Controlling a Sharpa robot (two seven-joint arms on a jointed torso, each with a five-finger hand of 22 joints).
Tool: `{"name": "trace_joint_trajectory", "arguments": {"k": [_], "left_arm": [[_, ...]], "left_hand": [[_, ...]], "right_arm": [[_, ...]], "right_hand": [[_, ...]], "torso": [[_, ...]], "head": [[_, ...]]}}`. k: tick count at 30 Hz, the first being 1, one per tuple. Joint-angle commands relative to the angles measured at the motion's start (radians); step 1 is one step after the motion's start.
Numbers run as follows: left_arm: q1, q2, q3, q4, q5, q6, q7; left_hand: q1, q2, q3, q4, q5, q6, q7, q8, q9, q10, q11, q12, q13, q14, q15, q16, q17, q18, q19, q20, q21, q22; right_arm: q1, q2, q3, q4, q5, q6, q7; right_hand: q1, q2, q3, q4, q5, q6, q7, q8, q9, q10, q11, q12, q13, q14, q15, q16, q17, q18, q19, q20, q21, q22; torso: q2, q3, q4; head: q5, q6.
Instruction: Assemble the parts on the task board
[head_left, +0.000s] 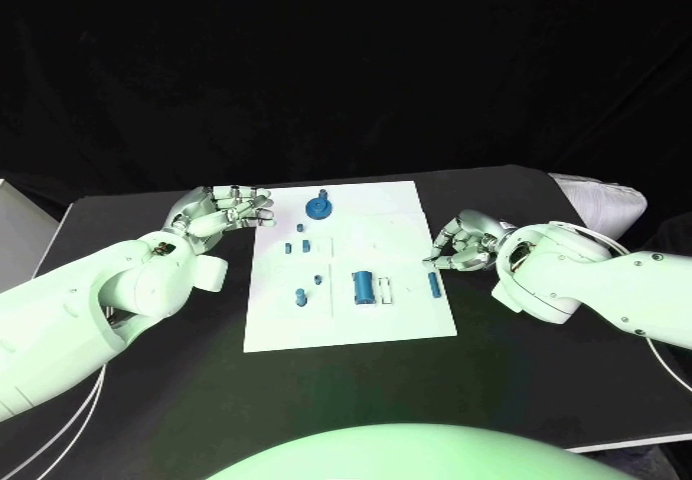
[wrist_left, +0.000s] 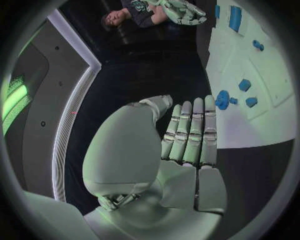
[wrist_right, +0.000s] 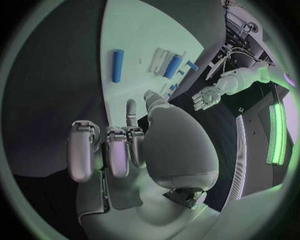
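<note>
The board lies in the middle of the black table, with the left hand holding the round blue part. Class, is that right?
Not quite. The board does lie mid-table, but the left hand holds nothing: the head view shows the round blue part lying on the board, apart from that hand.

Black table against a black backdrop, greenish light

The black table (head_left: 361, 390) spans the lower frame in the head view, with a dark curtain (head_left: 346, 80) across the top, a white object (head_left: 599, 200) at the table's right edge, and a pale panel (head_left: 18, 225) at the left edge.
</note>
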Motion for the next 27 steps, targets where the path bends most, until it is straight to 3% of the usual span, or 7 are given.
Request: {"name": "trace_joint_trajectory", "arguments": {"k": [1,8,17,27], "left_arm": [[-0.003,0.000,0.001,0.006,0.009,0.015,0.022],[-0.005,-0.002,0.001,0.008,0.010,0.014,0.021],[-0.008,-0.003,0.001,0.008,0.010,0.013,0.017],[-0.009,-0.005,0.001,0.008,0.010,0.013,0.014]], "left_hand": [[0.001,0.005,-0.002,0.004,0.000,0.006,-0.001,0.006,0.000,0.001,0.000,-0.003,0.001,0.005,0.001,-0.007,0.001,0.012,0.007,0.001,-0.006,-0.001],[0.001,0.005,-0.002,0.005,0.000,0.007,-0.001,0.007,0.000,0.002,0.000,-0.003,0.001,0.006,0.000,-0.007,0.002,0.012,0.008,0.001,-0.007,-0.001],[0.001,0.005,-0.002,0.005,0.000,0.008,-0.002,0.007,0.000,0.003,0.000,-0.002,0.001,0.006,0.000,-0.007,0.002,0.012,0.009,0.001,-0.007,-0.002],[0.001,0.005,-0.002,0.005,0.000,0.008,-0.002,0.007,0.000,0.003,0.000,-0.002,0.001,0.006,0.000,-0.007,0.002,0.012,0.009,0.001,-0.007,-0.002]], "right_arm": [[-0.001,-0.015,0.000,-0.003,-0.058,0.071,-0.025],[-0.018,-0.029,-0.002,0.001,-0.102,0.108,-0.067],[-0.049,-0.010,-0.003,-0.005,-0.113,0.101,-0.081],[-0.065,0.018,-0.004,-0.019,-0.124,0.097,-0.091]], "right_hand": [[0.012,0.000,0.008,0.004,0.000,0.013,-0.001,-0.004,-0.002,0.092,0.004,0.006,0.247,0.108,0.004,0.007,0.261,-0.012,0.077,0.006,0.006,0.194],[0.000,-0.009,0.003,0.011,-0.015,0.027,-0.002,-0.008,-0.007,0.092,0.003,0.006,0.247,0.108,0.003,0.008,0.263,-0.013,0.078,0.006,0.009,0.196],[-0.020,-0.014,-0.007,0.013,-0.010,0.044,-0.005,-0.008,-0.010,0.088,0.000,-0.002,0.243,0.107,0.001,0.006,0.258,-0.011,0.076,0.005,-0.002,0.192],[-0.034,-0.014,-0.016,0.013,-0.013,0.050,-0.007,-0.008,-0.011,0.089,-0.001,-0.001,0.243,0.107,0.000,0.006,0.259,-0.011,0.076,0.004,-0.002,0.192]], "torso": [[0.000,-0.0004,0.0012],[0.000,0.0006,0.0028],[0.001,-0.0003,0.0034],[0.002,-0.0010,0.0043]], "head": [[-0.007,0.002],[-0.015,0.000],[-0.021,-0.003],[-0.020,-0.011]]}}
